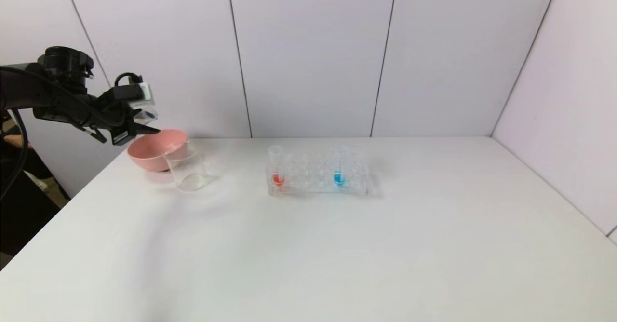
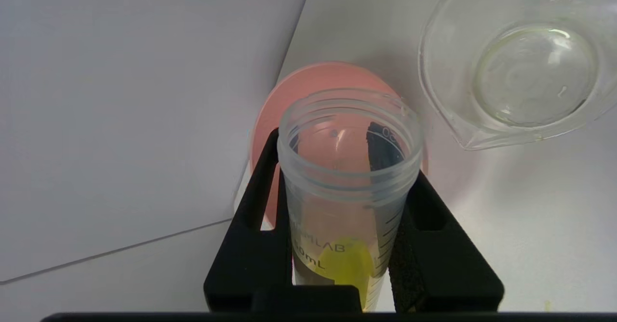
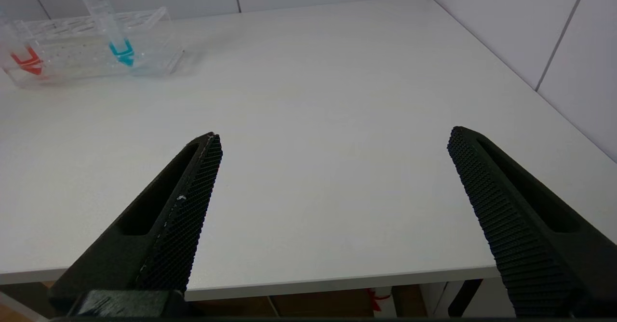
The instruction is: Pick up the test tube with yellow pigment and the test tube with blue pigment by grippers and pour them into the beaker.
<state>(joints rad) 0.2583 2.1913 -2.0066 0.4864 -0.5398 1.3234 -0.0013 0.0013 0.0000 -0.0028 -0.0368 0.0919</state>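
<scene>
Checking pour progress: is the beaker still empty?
Apparently empty: the beaker shows a clear glass bottom with no colour, while yellow liquid remains in the test tube with yellow pigment clamped in the left gripper.

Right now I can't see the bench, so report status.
Left gripper shut on yellow tube above pink bowl, beside beaker. Right gripper open, parked. Blue tube racked.

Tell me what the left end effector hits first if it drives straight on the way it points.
Probably the pink bowl: the left end effector, shut on the yellow tube, aims at it; the beaker sits off to one side. Depth is unclear.
</scene>
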